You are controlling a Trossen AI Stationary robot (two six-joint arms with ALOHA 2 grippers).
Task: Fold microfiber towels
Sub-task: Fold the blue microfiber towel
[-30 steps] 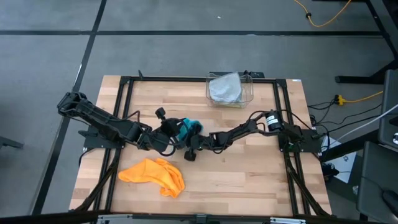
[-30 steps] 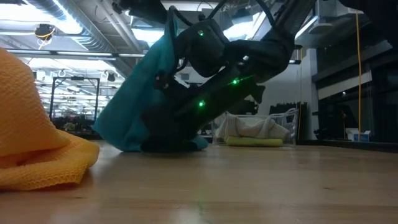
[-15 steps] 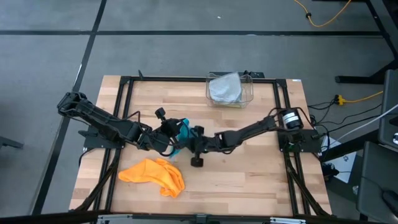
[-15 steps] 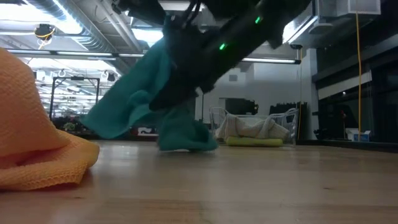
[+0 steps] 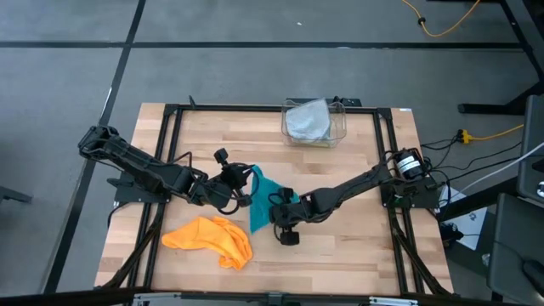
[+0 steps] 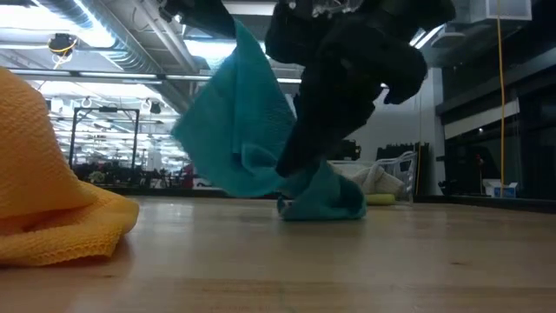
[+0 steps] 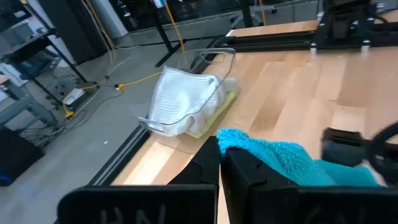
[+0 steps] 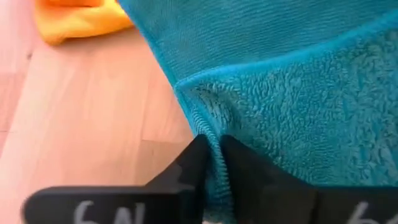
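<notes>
While both end effectors have the teal towel (image 5: 262, 202) between their fingers at opposite edges, the left grip is thin and the main risk is slippage. Right end effector (image 8: 212, 148): fingers slightly open and opening around a rolled hem, low near the tabletop (image 5: 340, 246). Left end effector (image 7: 221, 154): fingers closed on a corner, held higher. Uneven pulling could free either edge, or bunch the cloth. Towel hangs between them at mid-tabletop, lower end touching wood. Orange towel (image 5: 211, 238) lies crumpled nearby and could snag. Bin (image 5: 315, 121) stands well apart.
</notes>
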